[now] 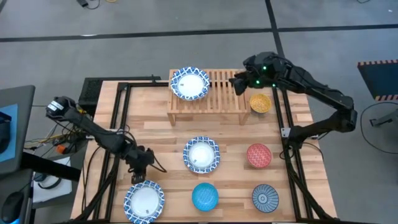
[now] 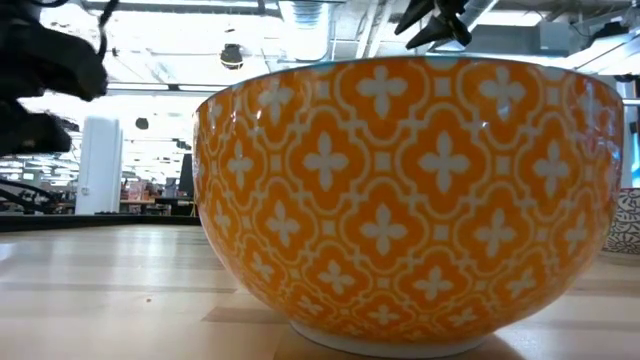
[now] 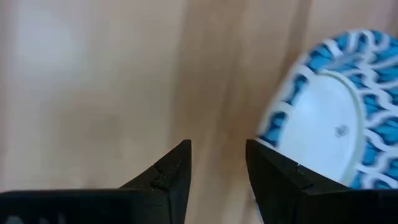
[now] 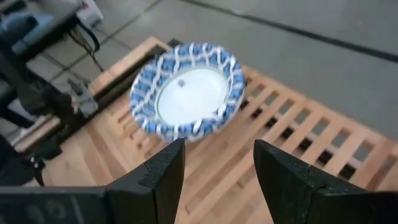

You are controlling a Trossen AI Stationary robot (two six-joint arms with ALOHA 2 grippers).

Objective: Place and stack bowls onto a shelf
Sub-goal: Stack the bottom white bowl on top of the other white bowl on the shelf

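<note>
The light-wood slatted shelf (image 1: 217, 93) stands at the table's far side. A white bowl with a blue rim (image 1: 189, 83) (image 4: 186, 90) sits on its left half. My right gripper (image 1: 239, 81) (image 4: 217, 158) hovers open over the shelf's right half, beside that bowl. Another white-and-blue bowl (image 1: 144, 201) (image 3: 336, 124) rests at the near left corner. My left gripper (image 1: 138, 171) (image 3: 217, 155) is open just beyond this bowl's far rim, pointing down. A third white-and-blue bowl (image 1: 201, 154) lies at the table's middle.
The yellow bowl (image 1: 260, 102) sits right of the shelf, with the red bowl (image 1: 259, 155) nearer. The bright blue bowl (image 1: 204, 196) and the dark-blue radial one (image 1: 265, 198) stand by the near edge. An orange-patterned bowl wall (image 2: 410, 200) fills the low view. Black frame rails (image 1: 118, 124) flank the table.
</note>
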